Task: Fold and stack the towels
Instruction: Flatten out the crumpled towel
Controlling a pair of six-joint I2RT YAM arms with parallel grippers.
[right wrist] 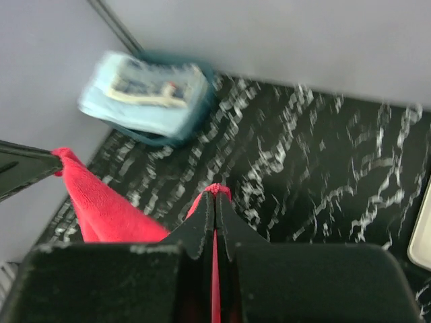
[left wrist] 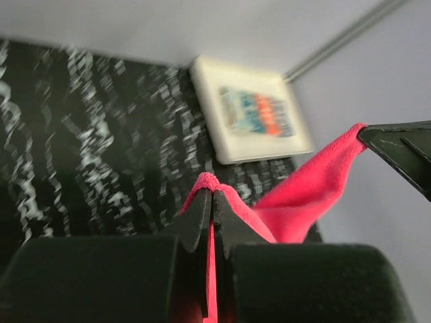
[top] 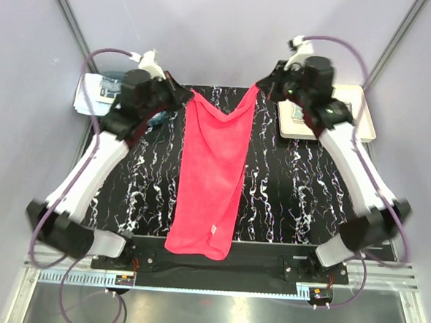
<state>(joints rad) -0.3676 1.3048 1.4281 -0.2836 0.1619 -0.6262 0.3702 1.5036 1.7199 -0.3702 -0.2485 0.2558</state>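
A bright red-pink towel (top: 211,168) hangs stretched between my two grippers and drapes down over the black marbled table to its near edge. My left gripper (top: 184,94) is shut on its left top corner; in the left wrist view the left gripper (left wrist: 213,195) pinches a red fold (left wrist: 316,195). My right gripper (top: 261,87) is shut on the right top corner, and the right gripper (right wrist: 215,195) shows red cloth (right wrist: 101,202) between its closed jaws. A light blue towel (right wrist: 141,91) lies in the teal basket (right wrist: 161,139) at the rear left.
A cream tray (top: 357,115) stands at the rear right, and the tray (left wrist: 210,108) carries a blurred patterned thing (left wrist: 256,114). Bare marbled table (top: 294,188) lies on both sides of the hanging towel. Grey walls enclose the cell.
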